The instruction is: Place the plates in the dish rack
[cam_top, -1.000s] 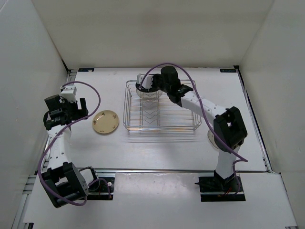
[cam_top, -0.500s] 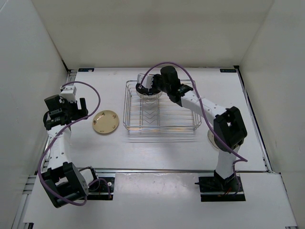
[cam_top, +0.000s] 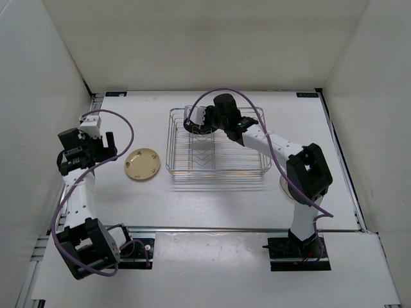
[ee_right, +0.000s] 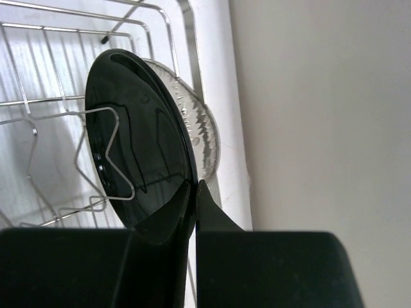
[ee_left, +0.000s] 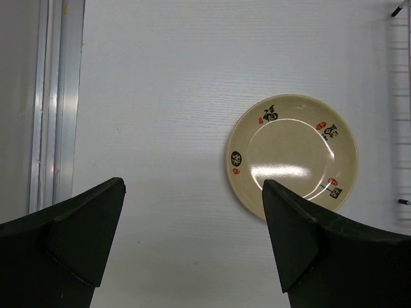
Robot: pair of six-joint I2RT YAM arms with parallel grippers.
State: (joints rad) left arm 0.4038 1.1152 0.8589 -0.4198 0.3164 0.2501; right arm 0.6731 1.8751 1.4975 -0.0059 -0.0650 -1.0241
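Starting at the left tool (ee_left: 192, 192): spread wide open, gripping nothing, hovering over the bare white table (ee_left: 160, 96). Just past its right finger (ee_left: 308, 244), a bit ahead and off to the right, spotting the tan-yellow plate (ee_left: 292, 154) lying flat, face up, with dark and red marks round the rim. Not touching either finger, so basically just sitting there in front of the tool.

Moving on to the right tool (ee_right: 194, 191): clamped tight on the rim of the glossy black plate (ee_right: 138, 128), holding it upright on edge at the far end of the dish rack (cam_top: 244, 157). Seeing a V-shaped wire divider (ee_right: 96, 115) crossing the plate's face on the tool's left. Right behind the black one, on the tool's right side, finding a pale grey plate (ee_right: 207, 138) with a ridged rim, also standing on edge, close against it. Can't tell whether the black plate's bottom edge touches the wires. Beyond all that, only the rack's end wire, a strip of table, then the plain wall (ee_right: 308, 115).
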